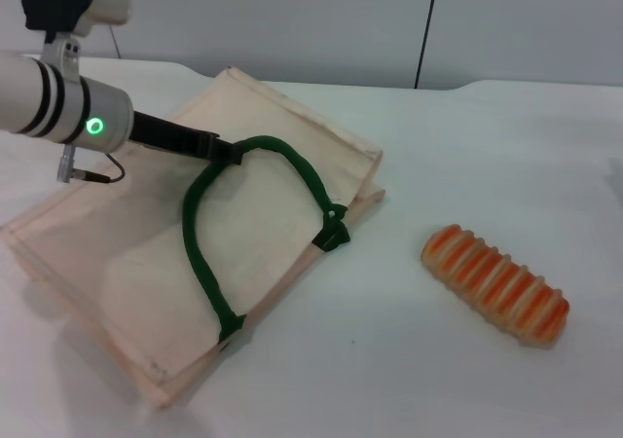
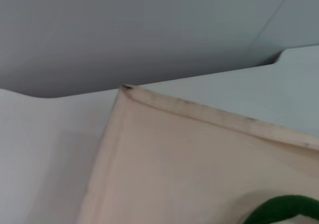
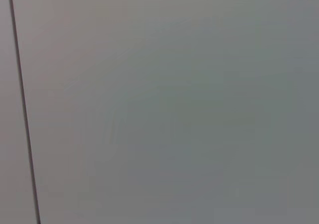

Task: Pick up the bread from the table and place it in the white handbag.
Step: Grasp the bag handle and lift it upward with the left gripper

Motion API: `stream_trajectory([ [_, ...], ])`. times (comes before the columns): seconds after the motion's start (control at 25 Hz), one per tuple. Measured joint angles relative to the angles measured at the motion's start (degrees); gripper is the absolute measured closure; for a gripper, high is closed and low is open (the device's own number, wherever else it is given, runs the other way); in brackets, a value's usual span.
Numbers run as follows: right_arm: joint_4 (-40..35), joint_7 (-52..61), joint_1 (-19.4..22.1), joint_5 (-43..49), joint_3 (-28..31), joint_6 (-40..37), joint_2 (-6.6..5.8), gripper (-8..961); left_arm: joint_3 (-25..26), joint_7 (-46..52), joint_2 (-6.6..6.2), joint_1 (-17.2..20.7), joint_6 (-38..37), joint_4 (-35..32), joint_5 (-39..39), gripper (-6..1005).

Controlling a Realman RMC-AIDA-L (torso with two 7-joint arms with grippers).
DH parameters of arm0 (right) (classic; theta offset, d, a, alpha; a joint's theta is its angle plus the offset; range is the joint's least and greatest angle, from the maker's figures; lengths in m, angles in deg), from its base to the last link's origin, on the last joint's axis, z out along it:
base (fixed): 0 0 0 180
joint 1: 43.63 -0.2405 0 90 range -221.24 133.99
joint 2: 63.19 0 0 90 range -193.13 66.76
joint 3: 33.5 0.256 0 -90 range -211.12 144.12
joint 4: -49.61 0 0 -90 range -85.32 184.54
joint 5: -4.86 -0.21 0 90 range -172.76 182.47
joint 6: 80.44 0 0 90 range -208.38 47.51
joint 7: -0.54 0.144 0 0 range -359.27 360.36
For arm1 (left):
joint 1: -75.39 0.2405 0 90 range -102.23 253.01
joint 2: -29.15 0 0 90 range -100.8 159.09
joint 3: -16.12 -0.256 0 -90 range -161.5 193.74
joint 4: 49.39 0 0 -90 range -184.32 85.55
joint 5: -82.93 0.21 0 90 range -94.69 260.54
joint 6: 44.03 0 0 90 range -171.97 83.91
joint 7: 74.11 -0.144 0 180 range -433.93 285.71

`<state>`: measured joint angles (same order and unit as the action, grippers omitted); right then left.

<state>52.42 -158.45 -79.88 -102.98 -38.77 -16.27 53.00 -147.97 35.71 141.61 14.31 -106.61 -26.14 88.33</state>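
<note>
The bread (image 1: 496,284), a tan loaf with orange-red stripes, lies on the white table (image 1: 389,380) at the right. The white handbag (image 1: 127,253) lies flat at the left, its mouth edge towards the bread. My left gripper (image 1: 224,151) reaches over the bag from the left and is part open around the top of the dark green rope handle (image 1: 200,253), which arches up off the cloth. The left wrist view shows the bag's cloth (image 2: 189,164) and a bit of the handle (image 2: 284,209). My right gripper is out of view.
A grey wall (image 1: 321,19) with a dark vertical seam stands behind the table's far edge. The right wrist view shows only that wall (image 3: 174,109). Bare tabletop lies between the bag and the bread.
</note>
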Motion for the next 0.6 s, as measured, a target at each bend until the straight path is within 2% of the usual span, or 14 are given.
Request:
stream_trajectory([
  [0.48,0.0,0.0,0.1,0.0,0.0,0.0,0.0,99,0.0,0.5,0.25,-0.4,2.8,-2.3,4.1,587],
  [0.6,0.0,0.0,0.3,0.0,0.0,0.0,0.0,100,0.0,0.0,0.43,-0.5,2.8,-2.1,3.9,706],
])
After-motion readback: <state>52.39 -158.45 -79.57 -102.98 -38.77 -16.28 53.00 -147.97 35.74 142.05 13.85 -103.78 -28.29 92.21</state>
